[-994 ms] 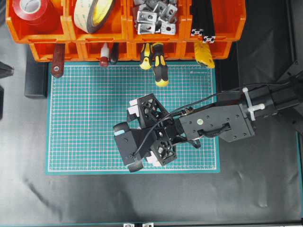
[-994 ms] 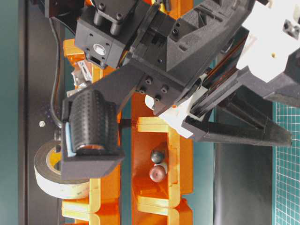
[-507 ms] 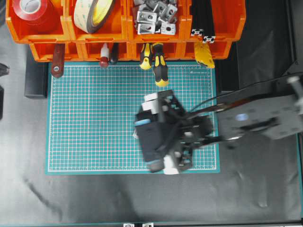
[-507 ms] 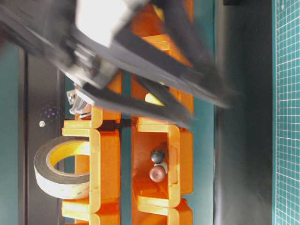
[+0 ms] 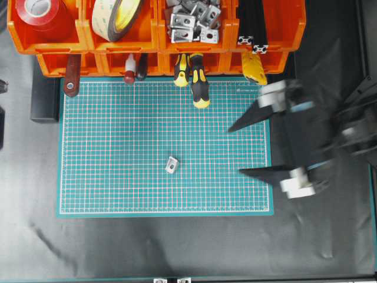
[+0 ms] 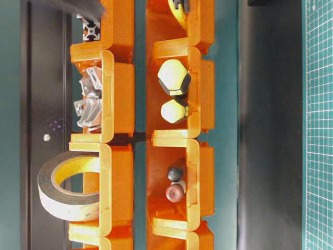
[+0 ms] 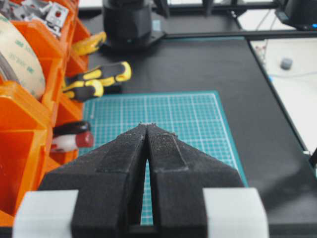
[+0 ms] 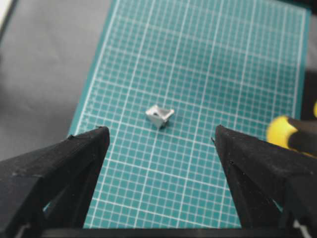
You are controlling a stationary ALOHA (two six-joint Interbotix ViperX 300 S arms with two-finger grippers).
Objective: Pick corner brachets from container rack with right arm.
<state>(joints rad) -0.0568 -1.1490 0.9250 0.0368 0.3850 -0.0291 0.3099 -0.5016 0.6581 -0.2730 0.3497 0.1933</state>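
Corner brachets (image 5: 189,22) fill an upper bin of the orange container rack (image 5: 153,44), while one loose bracket (image 5: 171,164) lies alone on the green cutting mat (image 5: 118,147), clear of both arms. Seen from its own wrist camera, the left gripper (image 7: 147,126) is pressed closed on nothing. At the mat's right edge, the right gripper (image 5: 238,150) hangs blurred, fingers spread wide and empty.

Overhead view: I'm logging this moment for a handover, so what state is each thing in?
Right gripper: open, empty, at the mat's right edge.
Left gripper: shut, empty.
Loose bracket: lying alone on the green mat.
Other brackets: heaped in the orange rack.
Screwdrivers: handles sticking out of a lower bin.
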